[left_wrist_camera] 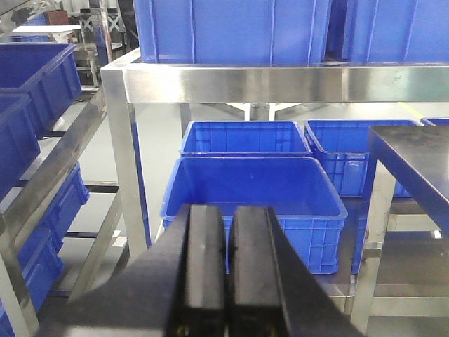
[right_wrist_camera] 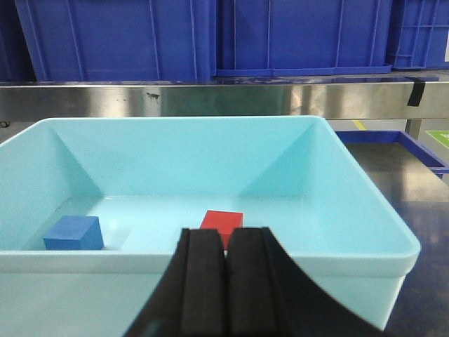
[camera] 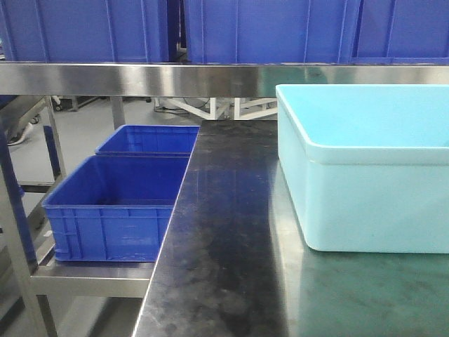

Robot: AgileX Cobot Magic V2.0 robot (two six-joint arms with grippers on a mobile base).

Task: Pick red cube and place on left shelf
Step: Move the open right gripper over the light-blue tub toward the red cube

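The red cube (right_wrist_camera: 222, 220) lies flat on the floor of the light cyan bin (right_wrist_camera: 210, 261), near its middle, seen only in the right wrist view. My right gripper (right_wrist_camera: 226, 234) is shut with nothing in it, outside the bin's near wall and in line with the cube. My left gripper (left_wrist_camera: 226, 210) is also shut and holds nothing; it hangs in the air facing the left shelf (camera: 91, 278), a low steel rack that carries blue crates (left_wrist_camera: 252, 189). In the front view the bin's wall (camera: 365, 203) hides the cube, and neither gripper shows.
A blue cube (right_wrist_camera: 74, 233) sits at the bin's left side. Two blue crates (camera: 116, 203) stand on the low rack left of the dark steel table (camera: 224, 246). A steel upper shelf (camera: 210, 77) bears large blue bins (camera: 266, 28). Steel posts (left_wrist_camera: 126, 161) frame the rack.
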